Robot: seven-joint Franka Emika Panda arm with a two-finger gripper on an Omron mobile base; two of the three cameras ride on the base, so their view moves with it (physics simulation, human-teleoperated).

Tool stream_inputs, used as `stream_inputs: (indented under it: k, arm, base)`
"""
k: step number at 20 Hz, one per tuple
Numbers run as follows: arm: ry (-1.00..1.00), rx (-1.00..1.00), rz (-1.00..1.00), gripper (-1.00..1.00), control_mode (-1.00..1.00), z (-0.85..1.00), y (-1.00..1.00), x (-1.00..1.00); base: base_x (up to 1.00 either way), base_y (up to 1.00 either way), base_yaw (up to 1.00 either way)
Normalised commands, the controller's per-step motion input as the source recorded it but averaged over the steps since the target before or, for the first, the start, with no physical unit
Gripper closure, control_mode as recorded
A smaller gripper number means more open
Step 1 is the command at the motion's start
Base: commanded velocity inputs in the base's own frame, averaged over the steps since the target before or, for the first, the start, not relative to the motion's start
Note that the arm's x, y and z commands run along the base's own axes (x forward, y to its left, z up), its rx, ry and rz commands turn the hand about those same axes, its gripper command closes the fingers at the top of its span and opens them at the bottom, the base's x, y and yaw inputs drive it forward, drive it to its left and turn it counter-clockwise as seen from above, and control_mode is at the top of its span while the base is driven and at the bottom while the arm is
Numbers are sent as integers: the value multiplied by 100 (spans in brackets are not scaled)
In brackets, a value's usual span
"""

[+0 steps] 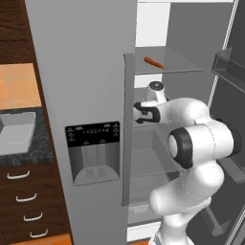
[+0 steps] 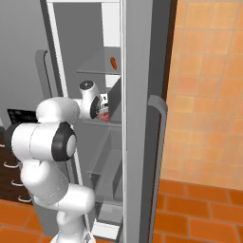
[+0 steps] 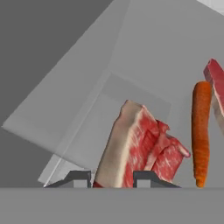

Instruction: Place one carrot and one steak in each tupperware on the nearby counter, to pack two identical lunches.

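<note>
In your left base view, the white arm reaches into the open grey fridge [image 1: 86, 72], below the shelf bearing a small orange tapered carrot [image 1: 154, 62]. In your right base view, a red steak shows just beside the hand. In your hand view, the two-finger gripper [image 3: 113, 178] clasps the red-pink marbled steak [image 3: 135, 151]; a second carrot [image 3: 201, 131] lies beside it.

I'm looking at home kitchen: tall grey fridge [image 1: 81, 95] standing open with dispenser panel [image 1: 93, 152] showing, steak [image 3: 135, 148] and carrot [image 3: 201, 131] lying on shelf, marbled counter [image 1: 40, 148] sitting over wooden drawers [image 1: 28, 206], orange tiles [image 2: 204, 95] covering wall.
</note>
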Motion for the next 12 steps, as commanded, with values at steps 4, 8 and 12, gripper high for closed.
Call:
stream_inputs:
  k: [4,8,12]
  arm:
    - [0,0,0,100,-100,37,4,-67]
    - [2,0,0,100,-100,58,1,-85]
    - [0,0,0,100,-100,64,1,-96]
  base:
    - [0,0,0]
    - [0,0,0]
    - [0,0,0]
